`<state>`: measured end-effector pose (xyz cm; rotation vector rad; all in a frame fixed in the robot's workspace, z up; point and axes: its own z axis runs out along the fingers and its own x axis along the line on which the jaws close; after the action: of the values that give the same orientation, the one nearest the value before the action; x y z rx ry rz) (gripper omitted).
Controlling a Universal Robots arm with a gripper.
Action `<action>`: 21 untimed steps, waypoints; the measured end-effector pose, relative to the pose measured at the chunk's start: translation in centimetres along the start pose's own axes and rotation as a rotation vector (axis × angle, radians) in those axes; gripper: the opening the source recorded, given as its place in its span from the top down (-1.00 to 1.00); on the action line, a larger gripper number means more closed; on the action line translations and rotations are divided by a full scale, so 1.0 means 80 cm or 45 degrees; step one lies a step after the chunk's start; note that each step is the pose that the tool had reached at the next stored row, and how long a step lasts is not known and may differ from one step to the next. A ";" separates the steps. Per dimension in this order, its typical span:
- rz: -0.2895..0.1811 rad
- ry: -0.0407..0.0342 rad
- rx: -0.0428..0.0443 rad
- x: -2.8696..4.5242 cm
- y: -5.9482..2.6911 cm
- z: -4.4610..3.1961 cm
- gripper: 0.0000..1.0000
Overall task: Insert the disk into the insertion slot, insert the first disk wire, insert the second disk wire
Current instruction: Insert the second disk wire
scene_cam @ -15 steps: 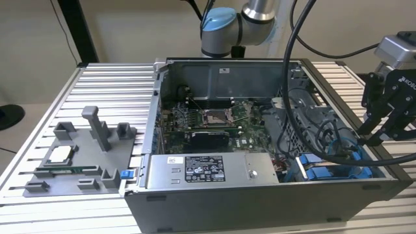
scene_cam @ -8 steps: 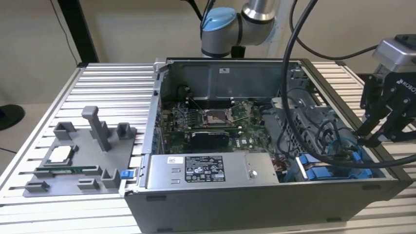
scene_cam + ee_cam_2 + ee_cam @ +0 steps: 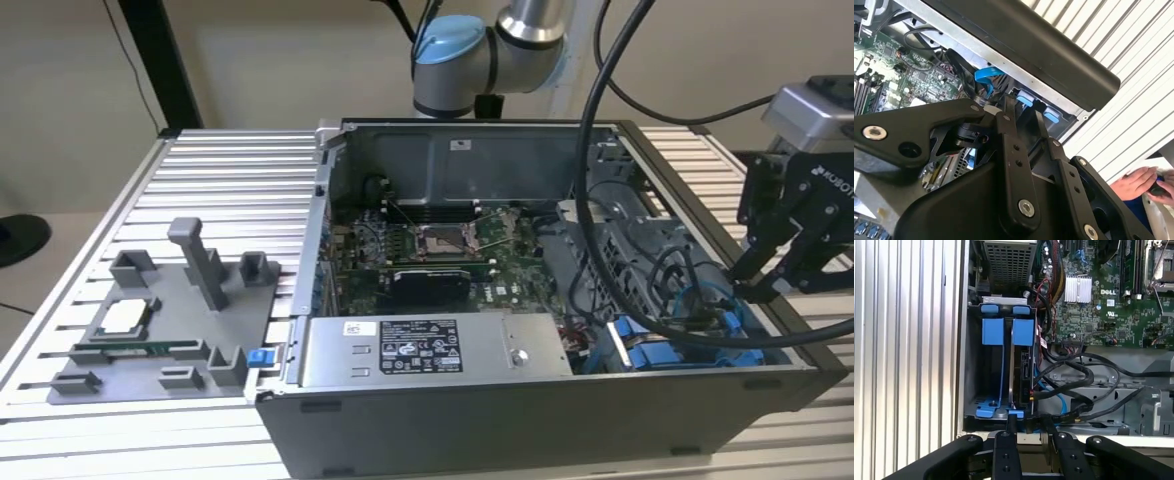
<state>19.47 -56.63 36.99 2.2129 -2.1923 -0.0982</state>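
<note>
Disk (image 3: 1023, 365), thin and dark-edged, stands upright between blue plastic rails (image 3: 993, 332).

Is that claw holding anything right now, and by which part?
It cannot be told: the gripper is at the black cables beside the insertion slot.

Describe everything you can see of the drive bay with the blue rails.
The drive bay sits in a corner of the open computer case, against its side wall. It looks like grey metal lined with bright blue plastic rails and tabs. A disk stands on edge in one side of it; the place beside it looks empty. Black cables pass close beside it. The tool hovers at its edge.
</note>
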 end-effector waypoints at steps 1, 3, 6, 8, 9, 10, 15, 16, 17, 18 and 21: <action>0.000 -0.0007 0.000 0.0000 0.000 0.0003 -1.00; 0.000 -0.0014 0.000 0.0000 0.000 0.0008 -1.00; 0.000 -0.0024 0.000 0.0000 0.000 0.0011 -1.00; 0.000 -0.0056 0.000 0.0001 0.000 0.0012 -1.00; 0.000 -0.0081 0.000 0.0001 0.000 0.0012 -1.00; 0.000 -0.0102 0.000 0.0000 0.000 0.0012 -1.00; -0.001 -0.0145 0.000 0.0001 0.000 0.0014 1.00; -0.001 -0.0147 0.000 0.0000 0.000 0.0014 1.00; -0.001 -0.0148 0.000 0.0000 0.000 0.0014 1.00; -0.001 -0.0150 0.000 0.0000 0.000 0.0014 1.00; -0.001 -0.0151 0.000 0.0000 0.000 0.0015 1.00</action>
<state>19.46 -56.63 36.87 2.2186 -2.1979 -0.1116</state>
